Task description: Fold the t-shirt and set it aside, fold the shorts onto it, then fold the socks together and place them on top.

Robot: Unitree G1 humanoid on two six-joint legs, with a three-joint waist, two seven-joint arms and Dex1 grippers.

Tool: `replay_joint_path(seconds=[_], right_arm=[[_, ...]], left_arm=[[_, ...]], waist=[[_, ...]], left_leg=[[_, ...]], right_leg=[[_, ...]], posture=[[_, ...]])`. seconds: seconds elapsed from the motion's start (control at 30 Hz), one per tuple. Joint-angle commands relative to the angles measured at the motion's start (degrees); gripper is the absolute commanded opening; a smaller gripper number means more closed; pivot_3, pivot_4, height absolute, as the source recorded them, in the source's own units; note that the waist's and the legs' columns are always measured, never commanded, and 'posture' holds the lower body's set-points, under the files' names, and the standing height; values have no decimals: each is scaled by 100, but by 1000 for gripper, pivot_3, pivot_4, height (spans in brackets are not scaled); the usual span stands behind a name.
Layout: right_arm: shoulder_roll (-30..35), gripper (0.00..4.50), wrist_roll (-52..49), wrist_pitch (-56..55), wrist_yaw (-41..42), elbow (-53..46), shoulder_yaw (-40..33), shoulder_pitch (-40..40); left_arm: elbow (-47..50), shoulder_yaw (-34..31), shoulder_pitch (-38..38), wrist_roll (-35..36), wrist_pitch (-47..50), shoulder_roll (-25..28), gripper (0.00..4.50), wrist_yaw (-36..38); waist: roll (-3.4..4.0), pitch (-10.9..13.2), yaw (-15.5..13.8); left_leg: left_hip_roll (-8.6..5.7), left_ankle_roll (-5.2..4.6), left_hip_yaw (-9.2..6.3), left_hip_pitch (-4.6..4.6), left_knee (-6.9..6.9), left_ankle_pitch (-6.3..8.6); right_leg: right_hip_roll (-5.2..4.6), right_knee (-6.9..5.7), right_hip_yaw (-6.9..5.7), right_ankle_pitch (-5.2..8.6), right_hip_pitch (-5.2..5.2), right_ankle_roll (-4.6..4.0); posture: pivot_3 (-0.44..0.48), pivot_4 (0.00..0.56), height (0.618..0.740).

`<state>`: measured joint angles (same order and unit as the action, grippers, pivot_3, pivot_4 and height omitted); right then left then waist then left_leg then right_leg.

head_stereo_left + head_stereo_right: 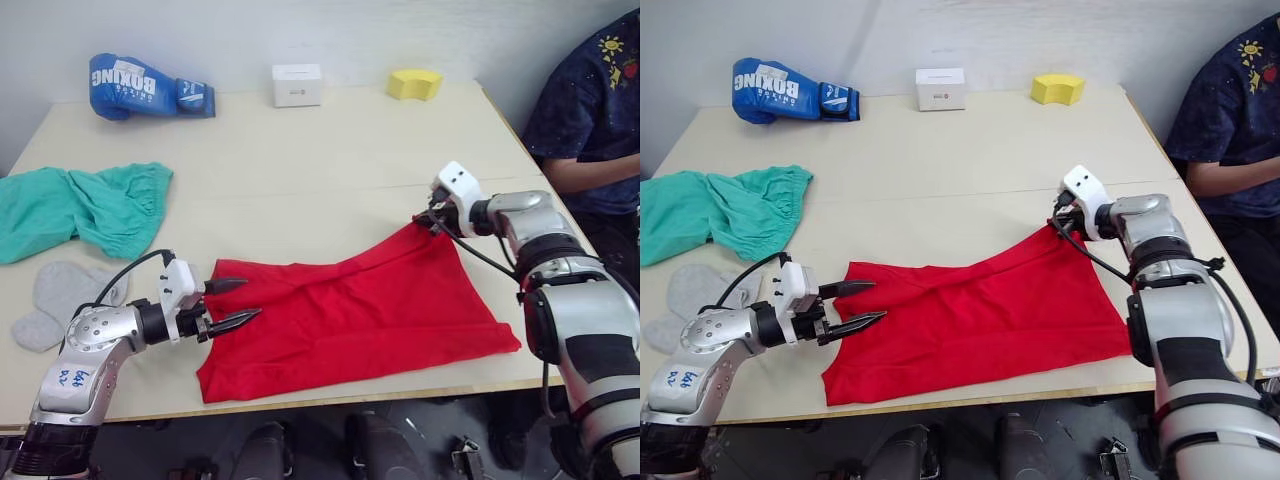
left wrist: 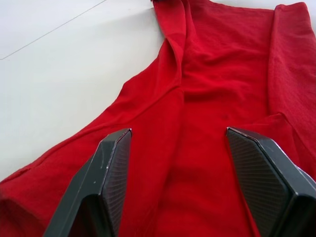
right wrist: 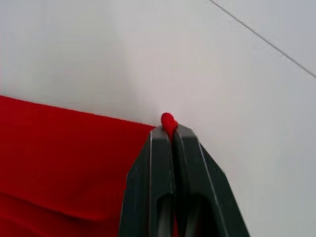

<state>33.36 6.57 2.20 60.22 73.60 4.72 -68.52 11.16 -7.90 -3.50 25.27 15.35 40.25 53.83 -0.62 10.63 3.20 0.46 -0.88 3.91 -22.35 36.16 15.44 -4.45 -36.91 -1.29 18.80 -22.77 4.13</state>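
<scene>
From the head camera I see the t-shirt [image 1: 370, 320] spread across the near half of the table [image 1: 330, 150], partly folded, its lower edge close to the table's front rim. My left gripper [image 1: 238, 302] hovers at the shirt's left end with its two fingers spread wide, one above the other, nothing between them. My right gripper [image 1: 432, 224] sits at the shirt's far right corner, clamped on the cloth there. The shorts [image 1: 85, 207] lie crumpled at the table's left side, well apart from the shirt, and the socks [image 1: 58, 300] lie flat just in front of them, near my left arm. Along the far edge I see a blue boxing glove [image 1: 148, 86], a small white box [image 1: 297, 85] and a yellow block [image 1: 414, 83]. A person in a dark patterned shirt [image 1: 590, 110] sits beyond the table's right side. In my left wrist view, the two dark fingers [image 2: 106, 173] stand far apart over wrinkled red cloth, touching none of it that I can tell. In my right wrist view, the fingers [image 3: 160, 173] are pressed together with a small nub of red fabric pinched at their tips, the shirt's edge trailing away over bare tabletop.
</scene>
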Motion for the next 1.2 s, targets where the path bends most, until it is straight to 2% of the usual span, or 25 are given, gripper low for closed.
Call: replay_joint_path(seconds=[0.03, 0.4, 0.57, 0.83, 1.2], right_arm=[[256, 28, -308, -582, 644, -328, -280, 210], [315, 28, -2070, -2887, 1379, -1299, -1956, 2050], [195, 28, -2298, -3222, 1418, -1547, -2082, 2630], [38, 28, -2309, -4734, 1456, -1431, -2103, 3417], [82, 28, -2546, -5257, 1251, -1492, -2238, 3886]], left_arm=[[249, -65, 79, -15, -79, 23, 3189, -14], [346, -133, 302, 26, -16, 116, 3189, 76], [347, -155, 360, 42, 6, 182, 3189, 156], [351, -234, 454, 49, 59, 332, 3189, 236], [373, -354, 547, 88, 107, 443, 3189, 289]], waist=[[0, 0, -5], [-1, 0, -5], [-1, 1, 3], [-1, 1, -8], [-1, 0, -7]], left_leg=[[0, -2, 0, 0, 0, 1], [1, -4, -2, 19, 3, 2], [2, -4, -2, 22, 4, 2], [2, -4, -4, 25, 3, 2], [3, -3, -6, 28, 3, 2]], right_leg=[[0, 3, -2, 0, 4, 0], [2, -3, -2, -1, 22, 2], [2, -4, 0, -1, 25, 2], [1, -2, 0, -1, 28, 2], [0, 0, 0, -1, 31, 1]], posture=[[0, 150, 740], [0, 150, 740], [0, 150, 740], [0, 150, 740], [0, 150, 740]])
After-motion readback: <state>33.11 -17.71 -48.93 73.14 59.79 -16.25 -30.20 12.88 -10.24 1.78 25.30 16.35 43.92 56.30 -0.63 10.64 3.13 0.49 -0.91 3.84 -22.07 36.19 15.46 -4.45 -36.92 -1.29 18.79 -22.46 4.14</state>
